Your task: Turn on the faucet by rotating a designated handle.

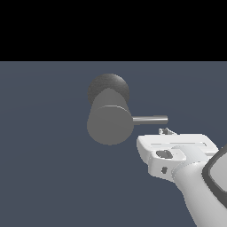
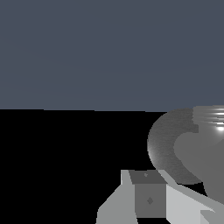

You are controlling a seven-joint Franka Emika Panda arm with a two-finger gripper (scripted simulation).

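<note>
The faucet (image 1: 109, 123) is a thick grey cylinder with a flat round face and a darker dome (image 1: 108, 88) behind it. The handle (image 1: 150, 119), a thin silvery rod, sticks out from the cylinder toward the exterior view's right. My gripper (image 1: 166, 131) sits just below the rod's free end, with only the fingertips showing above the white hand. The jaws look shut and hold nothing. Whether the tips touch the rod I cannot tell. In the wrist view the faucet's dome (image 2: 168, 144) is close by, beyond my fingers (image 2: 151, 197).
A flat blue-grey floor (image 1: 44, 155) runs under everything, with black background above it. My white arm (image 1: 195, 190) comes in from the exterior view's lower right.
</note>
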